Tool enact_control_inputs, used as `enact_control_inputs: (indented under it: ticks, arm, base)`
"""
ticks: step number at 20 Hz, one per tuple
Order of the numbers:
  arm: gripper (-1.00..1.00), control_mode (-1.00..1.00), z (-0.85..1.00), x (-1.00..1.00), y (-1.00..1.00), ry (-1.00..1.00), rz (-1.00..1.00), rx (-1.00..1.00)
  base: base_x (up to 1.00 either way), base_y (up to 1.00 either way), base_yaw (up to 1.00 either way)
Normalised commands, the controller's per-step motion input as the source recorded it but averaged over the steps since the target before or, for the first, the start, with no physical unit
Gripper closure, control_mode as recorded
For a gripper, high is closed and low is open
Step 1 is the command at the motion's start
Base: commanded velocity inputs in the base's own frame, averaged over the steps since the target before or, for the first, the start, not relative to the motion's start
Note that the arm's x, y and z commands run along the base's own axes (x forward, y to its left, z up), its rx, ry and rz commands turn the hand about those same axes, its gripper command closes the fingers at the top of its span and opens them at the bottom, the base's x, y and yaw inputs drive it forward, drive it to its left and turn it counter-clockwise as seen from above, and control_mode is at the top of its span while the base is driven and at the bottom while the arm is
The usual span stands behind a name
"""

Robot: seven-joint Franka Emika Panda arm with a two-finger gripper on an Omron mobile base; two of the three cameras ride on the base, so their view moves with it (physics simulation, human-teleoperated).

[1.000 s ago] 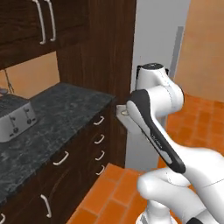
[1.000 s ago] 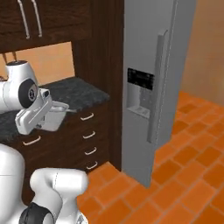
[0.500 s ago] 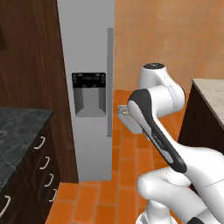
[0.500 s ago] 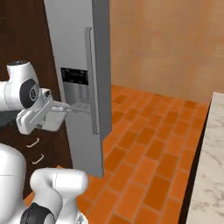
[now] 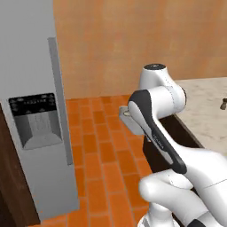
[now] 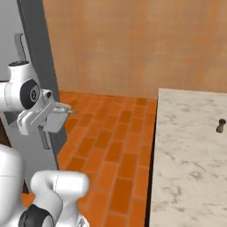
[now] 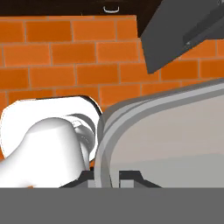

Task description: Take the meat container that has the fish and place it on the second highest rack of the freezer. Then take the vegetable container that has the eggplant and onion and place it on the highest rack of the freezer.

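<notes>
An orange wall (image 5: 133, 40) runs across the back, and an orange brick floor (image 5: 97, 155) lies below it. The grey freezer (image 5: 31, 80) stands on the robot's left, its door open, with a long upright handle (image 5: 60, 102) and a dark dispenser panel (image 5: 34, 119) set into the front. In the right base view the freezer (image 6: 31, 48) shows just behind the arm. On the robot's right stands a pale marble bench (image 6: 190, 164) with a dark side. One small dark thing (image 6: 220, 125), too small to name, stands upright on the bench near its far end; in the left base view it (image 5: 224, 104) sits at the picture's right edge.

The white arm (image 5: 157, 128) is folded in front of the base, the hand held over the floor between freezer and bench. The hand carries a grey container (image 6: 57, 120), held well above the floor and about level; from the left it (image 5: 127, 119) shows as a grey edge beyond the forearm. I cannot tell what lies in it.

In the hand view the container's curved grey rim (image 7: 131, 127) runs up from the claw (image 7: 109, 177), and the two dark tips sit close on either side of that rim, so the claw is narrow and gripping the container. Beyond it lie the brick floor (image 7: 57, 57), a slanted grey panel (image 7: 188, 30) at the upper right, and a strip of dark cabinet with a small handle (image 7: 111, 8) along the top edge.
</notes>
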Motion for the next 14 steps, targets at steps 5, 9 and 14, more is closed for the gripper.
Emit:
enact_control_inputs:
  ticks: [5,9,14]
  arm:
    - [1.0,1.0,0.0,0.0,0.0,0.0,0.0,0.0]
    - [1.0,1.0,0.0,0.0,0.0,0.0,0.0,0.0]
    - [1.0,1.0,0.0,0.0,0.0,0.0,0.0,0.0]
  base:
    - [0.87,-0.32,-0.36]
    - [1.0,-0.11,-0.27]
    - [1.0,-0.23,-0.13]
